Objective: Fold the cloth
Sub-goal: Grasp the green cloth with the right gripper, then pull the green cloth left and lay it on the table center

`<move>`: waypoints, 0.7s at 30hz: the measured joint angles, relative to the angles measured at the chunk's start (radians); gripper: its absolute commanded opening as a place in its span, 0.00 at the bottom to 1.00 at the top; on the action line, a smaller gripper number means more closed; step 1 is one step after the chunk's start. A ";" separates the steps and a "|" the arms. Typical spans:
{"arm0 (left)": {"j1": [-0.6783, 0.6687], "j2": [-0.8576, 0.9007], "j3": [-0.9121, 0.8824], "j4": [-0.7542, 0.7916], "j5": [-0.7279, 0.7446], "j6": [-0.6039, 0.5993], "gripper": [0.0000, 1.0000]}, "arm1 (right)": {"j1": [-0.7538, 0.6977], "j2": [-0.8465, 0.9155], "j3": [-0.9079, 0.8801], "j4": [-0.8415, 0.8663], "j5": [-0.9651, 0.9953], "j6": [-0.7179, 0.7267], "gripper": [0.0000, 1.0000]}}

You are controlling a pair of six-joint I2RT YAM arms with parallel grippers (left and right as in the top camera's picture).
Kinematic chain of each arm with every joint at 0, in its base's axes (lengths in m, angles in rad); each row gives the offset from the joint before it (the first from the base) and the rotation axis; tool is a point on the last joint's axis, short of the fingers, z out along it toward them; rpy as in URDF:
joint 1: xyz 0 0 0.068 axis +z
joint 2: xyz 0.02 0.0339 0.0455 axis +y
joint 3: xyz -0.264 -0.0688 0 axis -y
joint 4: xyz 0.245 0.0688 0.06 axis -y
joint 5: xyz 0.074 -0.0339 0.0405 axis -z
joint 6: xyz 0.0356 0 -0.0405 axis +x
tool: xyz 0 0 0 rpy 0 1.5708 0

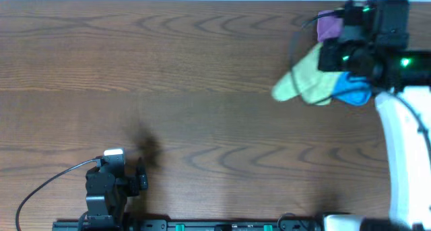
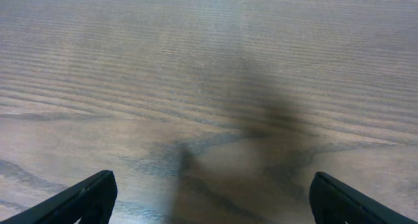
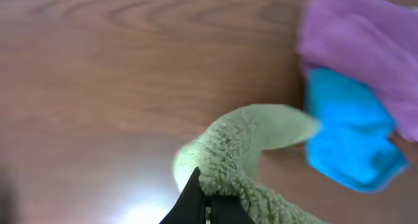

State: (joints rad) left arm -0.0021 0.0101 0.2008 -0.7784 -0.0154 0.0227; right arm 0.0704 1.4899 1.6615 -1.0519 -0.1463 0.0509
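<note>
Here the right gripper [image 3: 208, 201] has its jaws pressed nearly together on a bunched fold of the cloth [image 3: 241, 145], which spreads from the fingertips toward 1 o'clock in the wrist view. Overhead, the cloth [image 1: 306, 79] juts out at 8 o'clock from under the right wrist. The blue cloth [image 3: 349, 132] lies beyond its tip at 3 o'clock, and the purple cloth [image 3: 366, 48] overlaps the blue one at 12 o'clock. This heap sits toward 2 o'clock on the table [image 1: 168, 69], near its far edge; most of the wood lies at 9 o'clock of it. The left gripper [image 2: 212, 198] hangs spread wide over the wood at 7 o'clock.
</note>
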 measured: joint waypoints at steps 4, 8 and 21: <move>0.000 0.000 0.000 0.000 0.000 0.000 0.95 | 0.144 -0.060 0.000 -0.010 -0.028 -0.008 0.01; 0.000 0.000 0.000 0.000 0.000 0.000 0.95 | 0.287 -0.059 0.000 0.013 -0.064 -0.008 0.01; 0.000 0.000 0.000 0.000 0.000 0.000 0.95 | 0.611 0.110 0.000 0.265 -0.114 -0.006 0.01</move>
State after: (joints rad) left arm -0.0021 0.0101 0.2008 -0.7784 -0.0154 0.0223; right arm 0.6811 1.6001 1.6615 -0.7872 -0.2607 0.0444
